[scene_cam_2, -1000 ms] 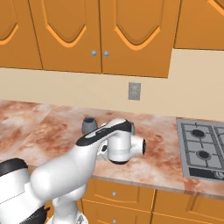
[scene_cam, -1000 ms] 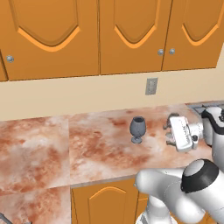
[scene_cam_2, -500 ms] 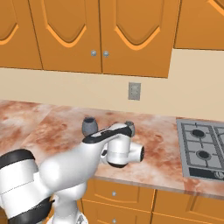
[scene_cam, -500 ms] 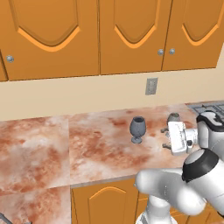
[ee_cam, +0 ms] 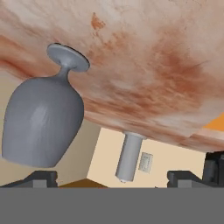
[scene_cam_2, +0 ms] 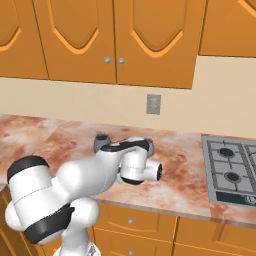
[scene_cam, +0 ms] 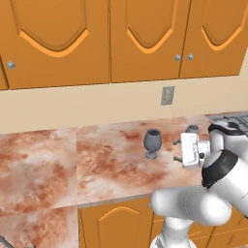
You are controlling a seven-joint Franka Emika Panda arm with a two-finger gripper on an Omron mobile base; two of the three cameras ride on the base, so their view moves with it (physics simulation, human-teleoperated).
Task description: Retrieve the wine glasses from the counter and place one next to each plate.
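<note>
Nothing had been delivered yet, as far as I could judge: both wine glasses stood on the counter (scene_cam: 97,160) and no plate was in sight. My gripper (scene_cam: 180,150) was spread wide and empty, held level just above the stone and aimed sideways at the nearer wine glass (scene_cam: 152,143), which stood upright on its foot a little way off, stem vertical, mouth up. In my hand view, which was rolled over, that glass (ee_cam: 41,120) hung foot-uppermost beside one fingertip rather than between them. The second glass (scene_cam: 192,130) stood behind my wrist, near the hob (scene_cam_2: 230,170). Picking up and carrying both remained.
</note>
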